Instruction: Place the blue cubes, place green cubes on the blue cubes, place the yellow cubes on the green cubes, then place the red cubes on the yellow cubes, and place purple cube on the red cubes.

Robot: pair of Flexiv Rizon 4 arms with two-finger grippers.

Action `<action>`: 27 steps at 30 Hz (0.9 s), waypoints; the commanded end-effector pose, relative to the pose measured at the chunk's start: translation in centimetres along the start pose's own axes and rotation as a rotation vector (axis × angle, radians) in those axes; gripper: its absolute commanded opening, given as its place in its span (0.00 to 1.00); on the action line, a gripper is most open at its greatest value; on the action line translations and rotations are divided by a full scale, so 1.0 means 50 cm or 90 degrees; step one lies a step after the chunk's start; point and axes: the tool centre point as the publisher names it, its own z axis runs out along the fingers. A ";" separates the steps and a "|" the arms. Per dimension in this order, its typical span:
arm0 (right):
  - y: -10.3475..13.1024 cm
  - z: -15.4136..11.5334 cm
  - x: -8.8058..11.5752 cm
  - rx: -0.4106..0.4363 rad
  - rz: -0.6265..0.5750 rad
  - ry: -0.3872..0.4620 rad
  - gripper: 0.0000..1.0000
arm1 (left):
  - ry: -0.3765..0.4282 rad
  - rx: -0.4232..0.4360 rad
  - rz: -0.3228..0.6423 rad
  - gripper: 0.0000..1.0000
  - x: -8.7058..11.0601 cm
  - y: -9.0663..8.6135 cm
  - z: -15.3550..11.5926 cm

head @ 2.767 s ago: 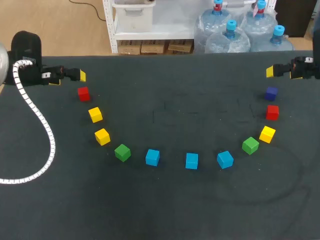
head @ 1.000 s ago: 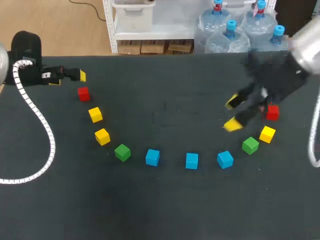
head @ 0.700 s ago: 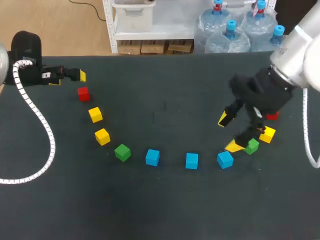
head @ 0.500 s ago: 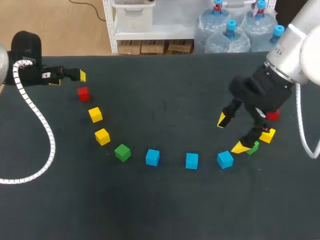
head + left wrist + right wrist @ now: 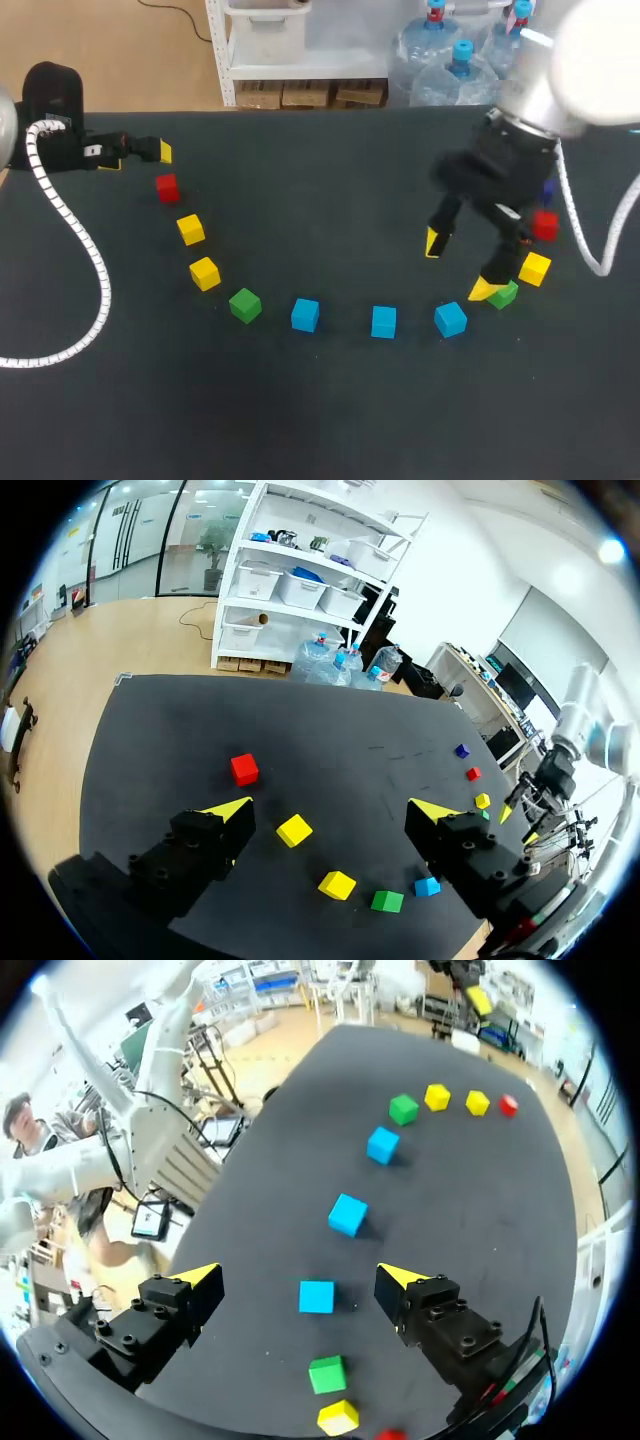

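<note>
Cubes lie in an arc on the dark table. Three blue cubes (image 5: 305,314) (image 5: 383,322) (image 5: 450,319) form its near part. Green cubes (image 5: 245,305) (image 5: 503,294) flank them, then yellow cubes (image 5: 205,273) (image 5: 191,229) (image 5: 534,268) and red cubes (image 5: 167,187) (image 5: 544,225). The purple cube (image 5: 545,188) shows partly behind my right arm. My right gripper (image 5: 458,266) hangs open above the rightmost blue cube (image 5: 316,1297), which lies on the table below its spread fingers (image 5: 299,1275), untouched. My left gripper (image 5: 160,152) stays open at the far left, behind the red cube (image 5: 244,769), holding nothing (image 5: 330,810).
A white spiral cable (image 5: 85,250) hangs from my left arm over the table's left side. Bare dark cloth (image 5: 330,200) fills the middle inside the arc, and more lies in front of it.
My right arm has swung in from the far right edge and come down over the arc's right end, its fingers turning and shifting slightly left. The left arm and all cubes have stayed put.
</note>
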 end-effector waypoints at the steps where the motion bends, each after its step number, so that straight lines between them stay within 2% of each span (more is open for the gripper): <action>1: 0.032 0.019 -0.007 0.049 0.063 0.116 1.00 | -0.003 0.005 0.001 1.00 0.002 0.004 0.001; 6: 0.069 0.027 0.052 0.074 0.090 0.133 1.00 | -0.003 0.005 0.001 1.00 0.002 0.004 0.001; 9: 0.088 0.034 0.080 0.097 0.051 0.122 1.00 | -0.003 0.005 0.001 1.00 0.002 0.004 0.001; 11: 0.082 0.049 0.091 0.090 0.033 0.132 1.00 | -0.003 0.005 0.001 1.00 0.002 0.004 0.001; 16: 0.042 0.078 0.090 0.097 -0.005 0.134 1.00 | -0.003 0.005 0.001 1.00 0.002 0.004 0.001; 18: 0.025 0.083 0.087 0.103 -0.008 0.118 1.00 | -0.003 0.005 0.001 1.00 0.002 0.004 0.001; 21: 0.005 0.087 0.060 0.096 -0.019 0.143 1.00 | -0.003 0.005 0.001 1.00 0.002 0.004 0.001; 23: 0.000 0.093 0.046 0.094 -0.017 0.152 1.00 | -0.003 0.005 0.001 1.00 0.002 0.004 0.001; 27: 0.012 0.107 0.053 0.090 0.015 0.157 1.00 | -0.003 0.005 0.001 1.00 0.002 0.004 0.001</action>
